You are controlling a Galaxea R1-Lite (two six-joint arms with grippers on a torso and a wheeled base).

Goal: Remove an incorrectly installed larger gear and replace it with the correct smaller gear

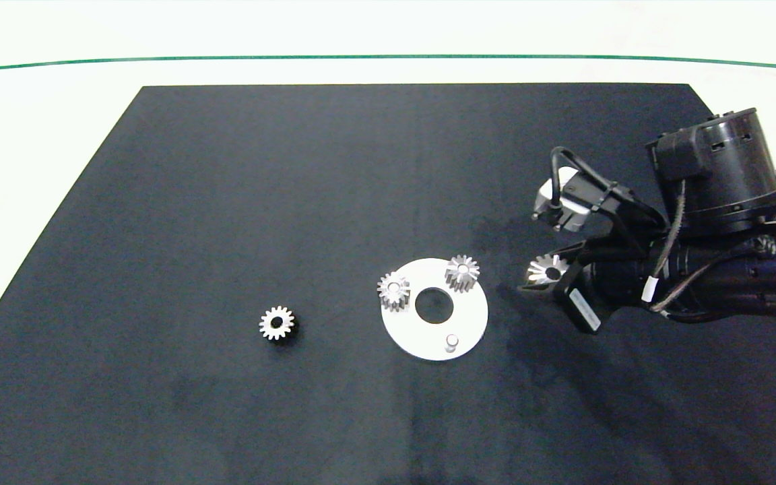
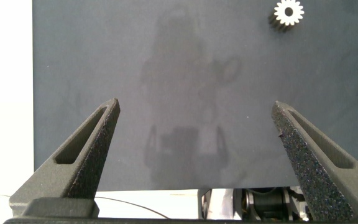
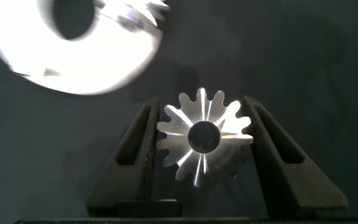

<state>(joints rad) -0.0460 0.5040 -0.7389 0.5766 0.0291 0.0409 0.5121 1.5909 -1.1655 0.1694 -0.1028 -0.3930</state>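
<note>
You are holding the larger gear (image 3: 202, 138), a silver wheel with long, sharp, star-like teeth and a dark centre hole, between the two grey fingers of the right gripper (image 3: 202, 140), which are clamping it by its toothed rim. In the head view the larger gear (image 1: 545, 271) is sitting at the tip of the right gripper (image 1: 550, 273), just right of the round white metal plate (image 1: 467, 325) and apart from it, so the wrong gear appears to be off the assembly already.

Two small silver blunt-toothed gears (image 1: 394, 290) (image 1: 462, 271) are standing on the plate's far side, around its dark centre hole (image 1: 434, 304). At its near edge a short silver peg (image 1: 451, 342) is standing bare, judged to be the seat awaiting the replacement.

The smaller gear (image 1: 276, 322), all silver with short blunt teeth and a round bore, is lying on the black mat (image 1: 226, 202) well to the left of the plate. It is also showing in the left wrist view (image 2: 288, 13), where the left gripper (image 2: 194, 134) is hovering over bare mat with its fingers spread wide.

To do this step well, carry the larger gear further right, clear of the plate, and set it down flat before letting go. A release too near the plate could knock the seated gears.
</note>
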